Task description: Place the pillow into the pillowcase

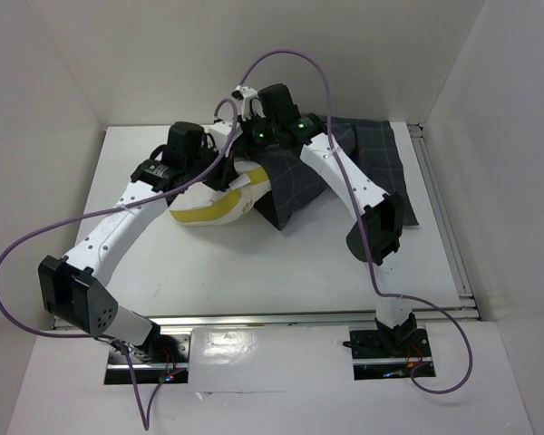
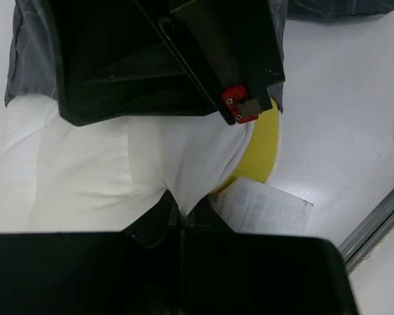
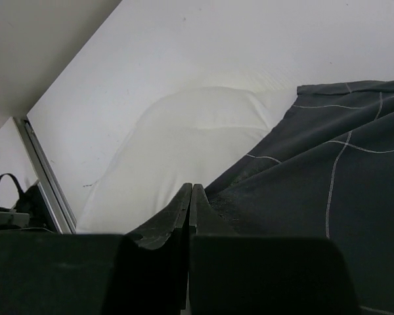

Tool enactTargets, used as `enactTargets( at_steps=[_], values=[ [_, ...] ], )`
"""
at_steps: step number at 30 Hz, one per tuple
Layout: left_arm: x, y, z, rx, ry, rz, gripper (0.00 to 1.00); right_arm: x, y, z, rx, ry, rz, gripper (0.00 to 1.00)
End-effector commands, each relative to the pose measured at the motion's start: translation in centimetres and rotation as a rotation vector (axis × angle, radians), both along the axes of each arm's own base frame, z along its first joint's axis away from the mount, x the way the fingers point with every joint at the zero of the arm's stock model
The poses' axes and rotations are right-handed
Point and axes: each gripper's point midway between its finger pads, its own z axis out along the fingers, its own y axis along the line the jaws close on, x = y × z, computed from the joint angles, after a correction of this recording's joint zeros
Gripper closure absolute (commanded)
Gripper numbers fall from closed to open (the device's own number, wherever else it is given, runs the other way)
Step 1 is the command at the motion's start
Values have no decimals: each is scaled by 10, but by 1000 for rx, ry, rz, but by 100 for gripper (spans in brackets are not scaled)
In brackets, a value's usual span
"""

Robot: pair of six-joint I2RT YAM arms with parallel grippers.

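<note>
Pillow (image 1: 219, 207) sits on the counter (image 1: 281, 272) about mid-width, closer to the far edge than the near one. Its yellow band (image 2: 262, 147) faces the near edge. A white printed label (image 2: 262, 209) sticks out from the pillow, touching that band end.

Pillowcase (image 1: 367, 154) is spread from the middle of the counter out toward the far right corner. One part is draped over the far side of the pillow, and its lower corner hangs toward the near edge just right of the pillow. The grey grid pattern is visible. How far the pillow is inside, cannot tell; most of the white is uncovered.

Left end effector (image 2: 180, 213): jaws narrow and pressed together, pinching a pucker of white pillow fabric. Creases run into the tips.

Right end effector (image 3: 192, 200): jaws also narrow with no gap visible, tips at the pillowcase hem where it meets the pillow, apparently gripping the dark cloth edge. In the left wrist view its black body, with a red block (image 2: 240, 105), sits right over the pillow, just beyond the left fingers.

Both arms reach in from the near edge and converge over the pillow near the far edge. Purple cables (image 1: 18, 245) loop off both arms.
</note>
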Motion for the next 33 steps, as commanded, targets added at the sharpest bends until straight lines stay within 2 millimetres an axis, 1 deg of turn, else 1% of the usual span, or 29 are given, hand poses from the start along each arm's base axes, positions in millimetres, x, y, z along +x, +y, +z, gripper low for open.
enactTargets(
  at_steps=[1, 3, 4, 6, 7, 8, 9, 10, 11, 12, 13, 14, 15, 16, 17, 19, 20, 21, 22, 23, 24, 26, 27, 28, 29, 30, 31, 32, 33],
  values=[
    [28, -21, 65, -138, -208, -18, 100, -51, 42, 53, 154, 2, 170, 100],
    [27, -21, 58, -138, -188, -14, 100, -53, 42, 54, 159, 6, 183, 100],
    [25, -22, 59, -144, -185, -26, 100, -48, 41, 53, 147, -12, 166, 100],
    [19, -23, 39, -131, -134, -38, 100, -41, 33, 44, 118, -15, 129, 98],
    [11, -22, 39, -136, -126, -53, 100, -33, 20, 47, 104, -25, 80, 92],
    [1, -24, 28, -133, -93, -90, 100, -27, 12, 38, 84, -10, 52, 84],
    [-4, -23, 17, -110, -71, -113, 96, -22, 2, 36, 69, -5, 23, 72],
    [-13, -23, 14, -105, -58, -139, 85, -14, -8, 34, 51, -19, -13, 47],
    [-29, -23, -1, -89, 0, -170, 74, -3, -26, 39, 48, -31, -61, 38],
    [-37, -22, -7, -86, 26, -178, 63, 4, -35, 36, 34, -44, -90, 32],
    [-42, -19, -13, -76, 37, -182, 46, 22, -53, 35, 9, -67, -156, 30],
    [-48, -17, -19, -65, 47, -186, 43, 29, -63, 43, 16, -91, -187, 28],
    [-54, -11, -25, -49, 63, -171, 42, 36, -72, 43, 7, -101, -209, 28],
    [-53, -7, -23, -33, 40, -161, 41, 42, -80, 43, 6, -101, -226, 28],
    [-55, -3, -27, -18, 47, -145, 39, 53, -95, 42, -10, -115, -265, 28],
    [-48, 8, -16, 7, -12, -84, 38, 57, -108, 45, -28, -137, -273, 28],
    [-45, 12, -17, 23, -18, -60, 38, 59, -115, 38, -42, -116, -284, 29],
    [-40, 18, -11, 36, -52, -23, 38, 59, -116, 38, -49, -126, -278, 32],
    [-35, 20, 0, 34, -92, 0, 38, 54, -114, 30, -53, -98, -257, 34],
    [-25, 31, 2, 68, -119, 68, 33, 47, -109, 36, -33, -104, -210, 34],
    [-20, 33, 9, 77, -152, 96, 30, 42, -107, 21, -40, -66, -188, 35],
    [-5, 44, 11, 108, -173, 188, 23, 39, -98, 24, -14, -89, -147, 35],
    [5, 57, 12, 131, -179, 268, 20, 34, -88, 24, 0, -93, -116, 35],
    [11, 61, 10, 127, -163, 305, 19, 34, -85, 27, 7, -116, -96, 35],
    [17, 72, -9, 154, -97, 345, 18, 37, -75, 17, 4, -108, -80, 35],
    [23, 78, -10, 147, -71, 377, 18, 36, -65, 26, 24, -129, -57, 35],
    [26, 84, -18, 125, -20, 414, 18, 37, -62, 29, 31, -138, -33, 35],
    [33, 104, -24, 122, 15, 478, 18, 34, -57, 30, 47, -126, 0, 35],
    [39, 107, -35, 108, 62, 485, 17, 32, -51, 20, 32, -103, 23, 37]
  ],
)
